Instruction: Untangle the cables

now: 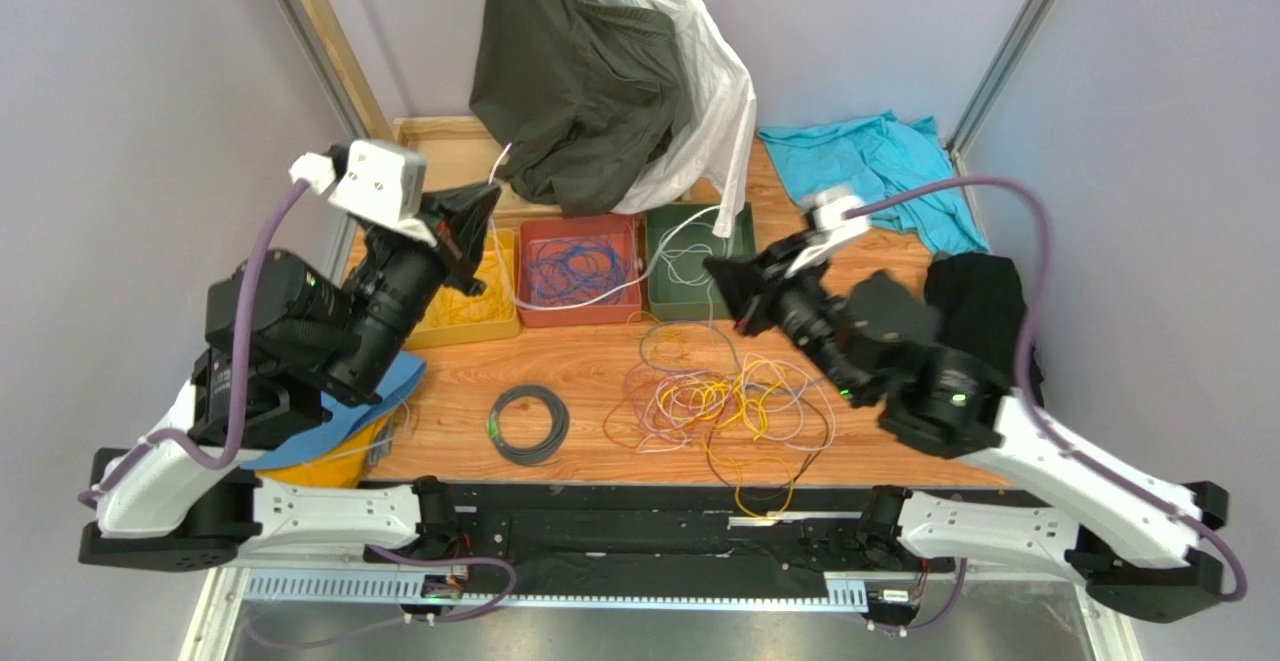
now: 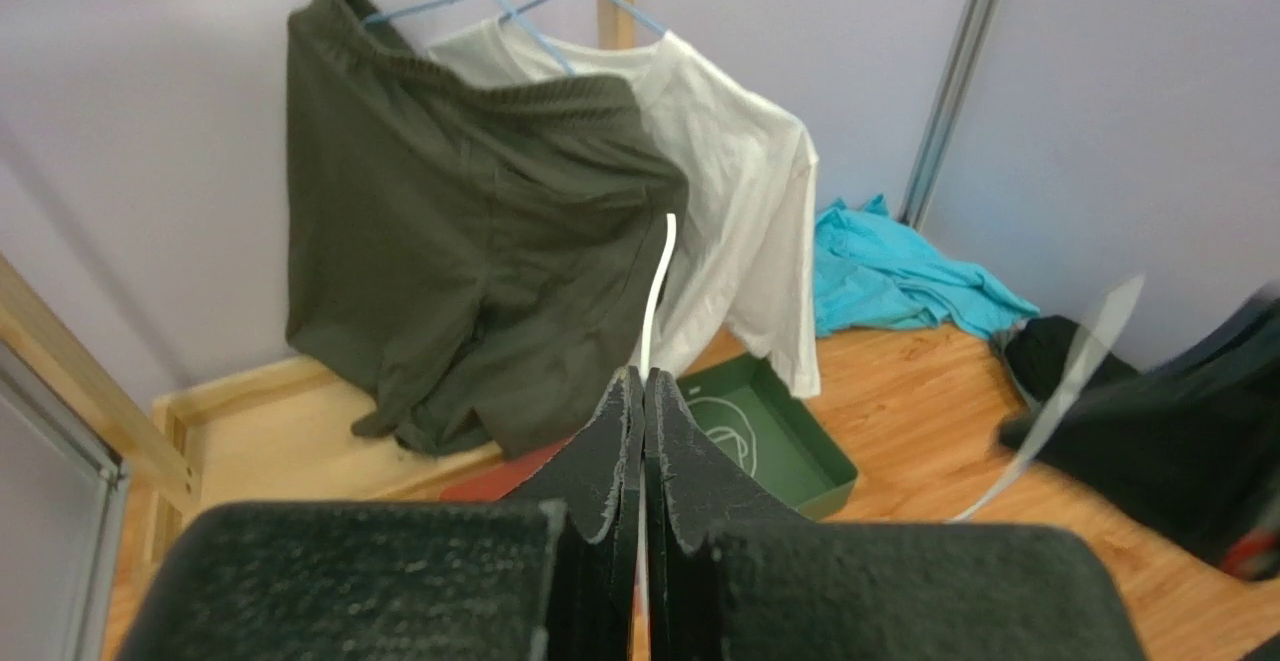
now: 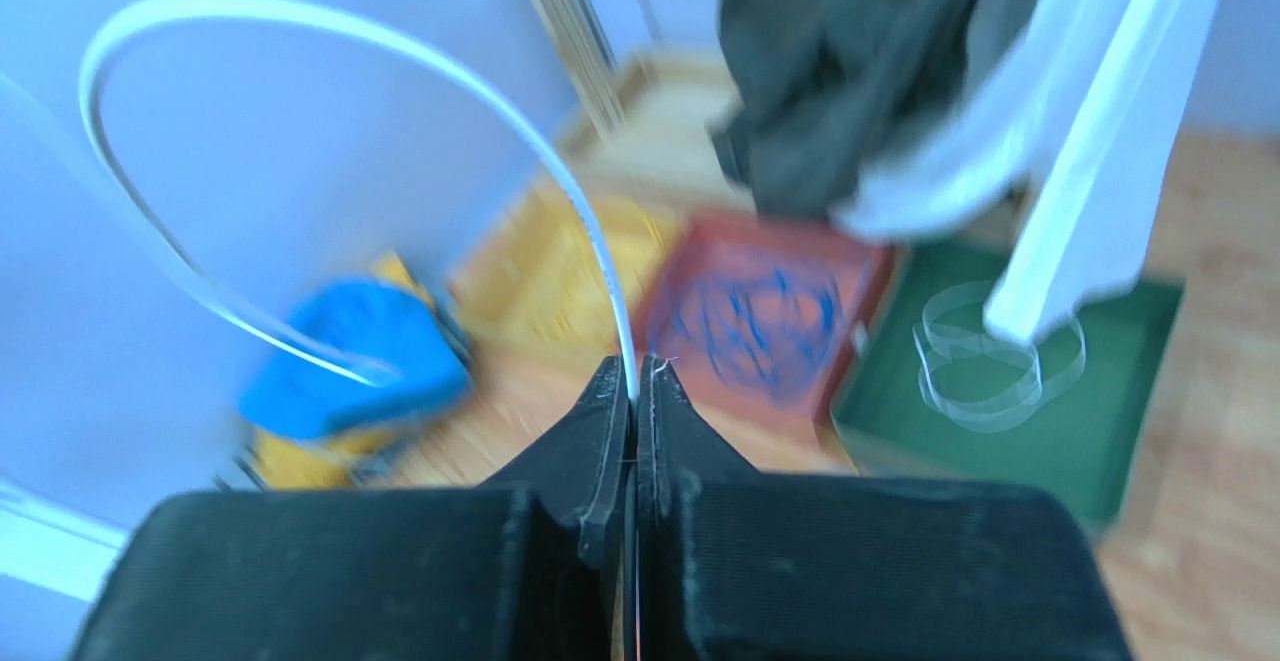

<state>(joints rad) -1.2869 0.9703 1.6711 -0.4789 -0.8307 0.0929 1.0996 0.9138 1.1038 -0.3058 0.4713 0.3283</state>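
A tangle of yellow, white, purple and orange-red cables [image 1: 724, 399] lies on the wooden table, with a dark grey coil [image 1: 529, 424] to its left. My left gripper [image 1: 484, 214] is raised over the yellow tray [image 1: 469, 309] and is shut on a thin white cable [image 2: 655, 294]. My right gripper [image 1: 718, 274] is raised over the green tray [image 1: 661, 294] and is shut on the same white cable [image 3: 376, 49]. The cable sags between them across the red tray [image 1: 579, 306]. In the wrist views both left gripper [image 2: 643, 379] and right gripper [image 3: 633, 373] pinch the cable at the fingertips.
The red tray holds blue-purple cables [image 1: 574, 261]; the green tray holds a white coil [image 3: 984, 354]. Dark green shorts [image 1: 579, 69] and a white shirt [image 1: 706, 91] hang at the back. A teal cloth [image 1: 872, 166] and black cloth [image 1: 980, 301] lie right; a blue-and-yellow item [image 1: 338, 429] left.
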